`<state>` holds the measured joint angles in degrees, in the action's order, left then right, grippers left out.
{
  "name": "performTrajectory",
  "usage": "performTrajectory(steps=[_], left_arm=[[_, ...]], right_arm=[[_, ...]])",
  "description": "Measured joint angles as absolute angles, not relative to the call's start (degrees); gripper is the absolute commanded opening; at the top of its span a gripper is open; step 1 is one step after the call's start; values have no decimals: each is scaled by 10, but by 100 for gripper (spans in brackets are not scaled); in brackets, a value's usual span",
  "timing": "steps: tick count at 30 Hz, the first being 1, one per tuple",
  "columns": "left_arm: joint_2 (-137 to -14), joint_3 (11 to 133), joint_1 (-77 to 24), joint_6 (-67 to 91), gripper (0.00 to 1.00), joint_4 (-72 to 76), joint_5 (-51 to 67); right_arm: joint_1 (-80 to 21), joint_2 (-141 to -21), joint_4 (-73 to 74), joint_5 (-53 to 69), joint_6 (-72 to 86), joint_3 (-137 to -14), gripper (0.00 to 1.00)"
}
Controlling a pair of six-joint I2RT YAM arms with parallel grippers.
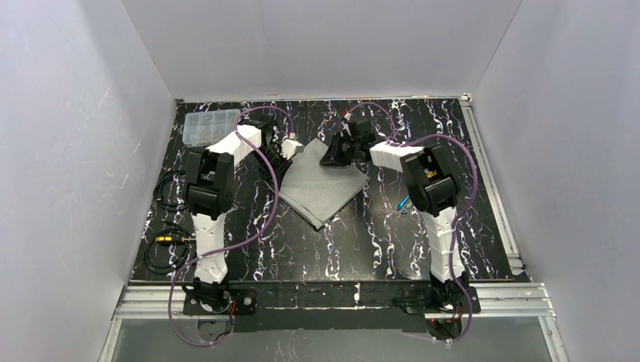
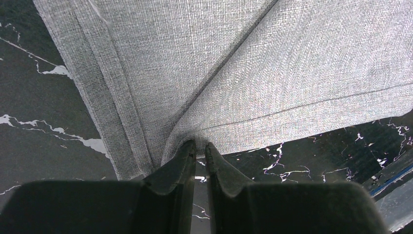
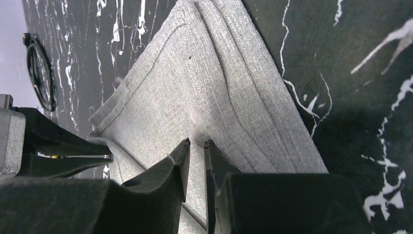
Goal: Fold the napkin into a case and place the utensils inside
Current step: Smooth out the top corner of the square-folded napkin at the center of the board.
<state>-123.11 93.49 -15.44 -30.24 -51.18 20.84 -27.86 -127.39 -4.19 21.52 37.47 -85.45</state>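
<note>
Black marble veined in white covers the bench [image 1: 347, 249], with white walls around it. At its far middle lies the napkin [image 1: 321, 188], folded in layers, its far edge lifted. The left fingers [image 2: 182, 163] are clenched on a bunched corner of the cloth, and the right fingers [image 3: 178, 163] are slightly apart over it nearby. The utensils [image 1: 404, 203] lie apart on the bench, beside the right arm.

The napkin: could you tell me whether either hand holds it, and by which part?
Only one holds the napkin: the left hand pinches a gathered fold at its edge, the right hand nothing.
</note>
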Motion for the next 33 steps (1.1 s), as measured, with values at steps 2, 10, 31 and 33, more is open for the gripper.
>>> performTrajectory(steps=[2,10,31,33], left_arm=[[-1231,935,-154,-302,12,-512,208],[-1230,935,-154,-303,11,-509,203],[-1230,935,-154,-302,10,-507,198],[-1230,935,-154,-303,10,-507,197]], right_arm=[[-276,-1281,-45,219,372,-862,27],[-270,-1290,-48,257,362,-872,25],[-206,-1277,-168,327,408,-781,23],[-206,-1275,-160,320,400,-784,28]])
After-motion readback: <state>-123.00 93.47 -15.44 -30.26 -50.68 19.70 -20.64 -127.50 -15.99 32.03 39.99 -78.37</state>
